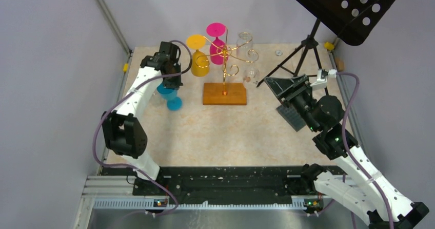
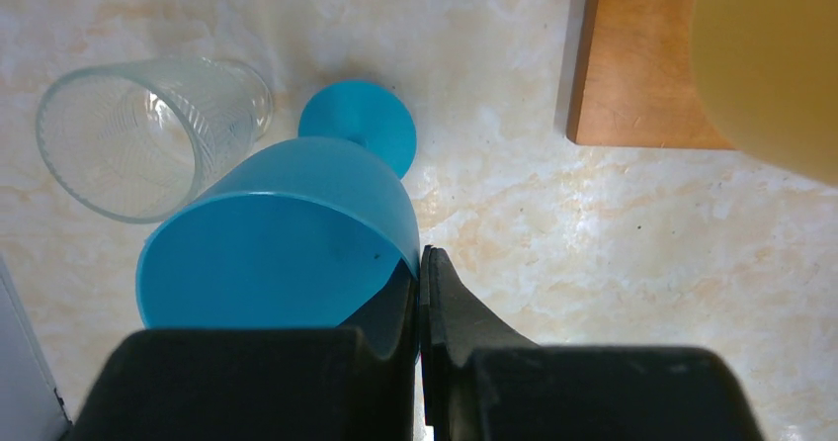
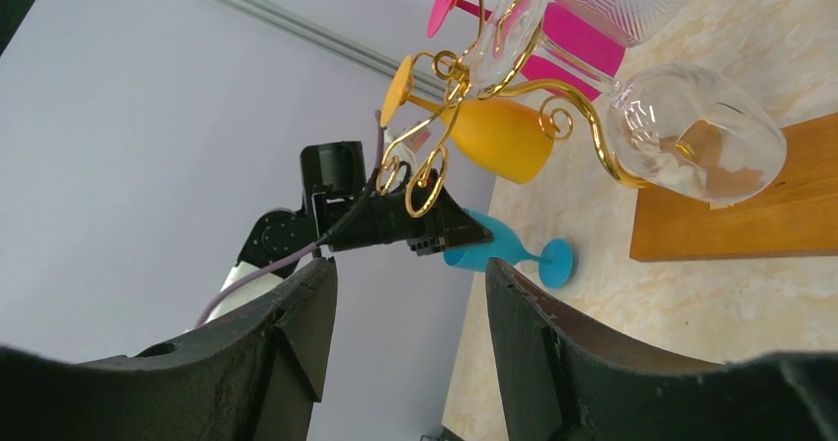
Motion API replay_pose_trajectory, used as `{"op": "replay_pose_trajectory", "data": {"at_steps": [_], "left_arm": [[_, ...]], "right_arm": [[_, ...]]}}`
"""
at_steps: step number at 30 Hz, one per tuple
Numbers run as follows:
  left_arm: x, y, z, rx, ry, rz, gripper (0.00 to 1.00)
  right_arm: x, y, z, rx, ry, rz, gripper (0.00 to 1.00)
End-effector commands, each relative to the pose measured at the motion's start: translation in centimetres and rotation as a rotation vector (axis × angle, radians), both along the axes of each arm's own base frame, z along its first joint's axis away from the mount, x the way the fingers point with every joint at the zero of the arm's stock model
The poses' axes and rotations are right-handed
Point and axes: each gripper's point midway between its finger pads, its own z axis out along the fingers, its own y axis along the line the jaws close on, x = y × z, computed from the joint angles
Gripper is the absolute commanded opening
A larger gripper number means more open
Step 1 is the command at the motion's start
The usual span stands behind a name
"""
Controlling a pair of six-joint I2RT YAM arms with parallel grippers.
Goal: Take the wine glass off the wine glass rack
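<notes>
Blue wine glass (image 2: 287,233) is off the wine glass rack (image 1: 224,91), rim pinched in closed left hand (image 2: 423,255), not yet released; right hand (image 3: 407,285) gapes, empty.

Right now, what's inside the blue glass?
One finger of the left end effector, pinching the blue glass by its rim. Nothing else shows; the end effector covers the near edge.
</notes>
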Motion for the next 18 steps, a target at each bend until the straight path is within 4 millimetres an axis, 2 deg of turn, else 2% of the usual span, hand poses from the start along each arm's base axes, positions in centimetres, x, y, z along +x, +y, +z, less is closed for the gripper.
{"op": "replay_pose_trajectory", "data": {"at_steps": [1, 10, 18], "left_arm": [[1.8, 0.1, 1.0, 0.023, -0.036, -0.011, 0.00], [3.0, -0.4, 0.3, 0.010, -0.019, -0.021, 0.01], [2.6, 0.3, 1.8, 0.032, -0.046, -0.006, 0.22]], "right_arm": [[-0.1, -0.4, 0.2, 0.001, -0.013, -0.013, 0.58], [-0.2, -0.7, 0.2, -0.002, -0.002, -0.025, 0.58], [0.0, -0.5, 0.0, 0.000, 0.005, -0.018, 0.58]]}}
